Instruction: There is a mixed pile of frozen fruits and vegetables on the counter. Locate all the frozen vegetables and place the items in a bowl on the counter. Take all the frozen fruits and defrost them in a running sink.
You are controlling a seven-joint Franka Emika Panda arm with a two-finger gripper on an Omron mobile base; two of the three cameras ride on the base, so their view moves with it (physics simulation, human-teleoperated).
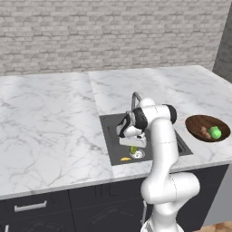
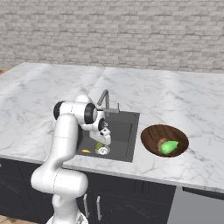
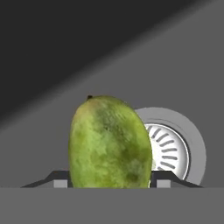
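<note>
Olive-green oval fruit point(image 3: 110, 142) nearest the hand camera, upright between the tool's point(image 3: 109, 180) fingertips point(image 3: 162, 178), just left of the silver drain point(image 3: 173, 151). Fingertips flank the fruit closely; whether they are gripping it or just letting go, I cannot tell. Tool sits low inside the sink point(image 1: 113, 140), arm bent down over the basin: judged a placement for defrosting. Banana point(image 1: 125, 159) lies on the sink floor at the front edge, just beside the drain. Bowl point(image 2: 151, 136) on the counter point(image 1: 50, 122), right of the sink, holds the bright green piece point(image 2: 168, 147) and the brown lump point(image 2: 161, 142), touching. Vegetables look sorted. Faucet point(image 2: 104, 99) stands at the rear; running water not discernible.
</note>
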